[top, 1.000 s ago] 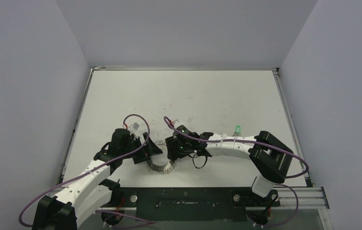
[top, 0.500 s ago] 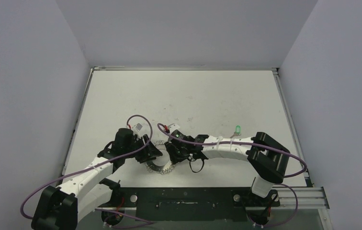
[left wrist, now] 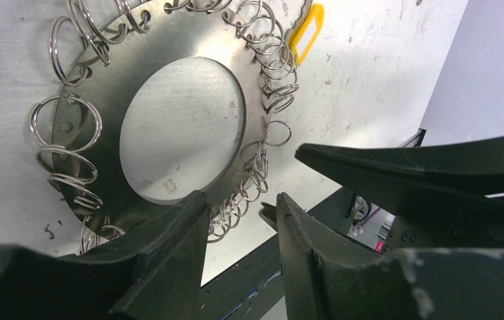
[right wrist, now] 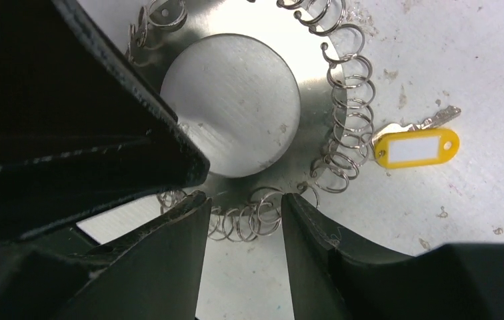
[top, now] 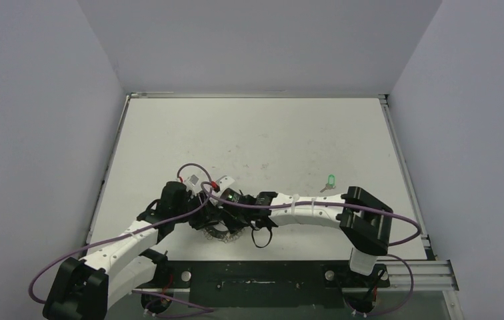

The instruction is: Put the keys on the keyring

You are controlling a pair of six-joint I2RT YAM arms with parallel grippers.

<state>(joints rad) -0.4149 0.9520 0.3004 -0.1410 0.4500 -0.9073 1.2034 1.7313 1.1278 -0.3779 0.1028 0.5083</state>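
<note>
Right gripper (right wrist: 241, 200) shifted left, straddling keyring (right wrist: 263, 17)

Wears white shells along the left arm (top: 121, 245) and the right arm (top: 313, 211), broken by black joint housings and black bases. Trails a purple cable (top: 189, 165) in loops beside each arm. Ends in matte black, tapering gripper fingers (left wrist: 163, 257).

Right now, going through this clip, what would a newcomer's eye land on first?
The silvery keyring, fringed with wire loops, lies at the near edge of the table with the left gripper and right gripper crowded over it, each with jaws apart astride the loops. A yellow-tagged key lies beside the ring, while the green-headed key sits alone farther right in the top view.
</note>
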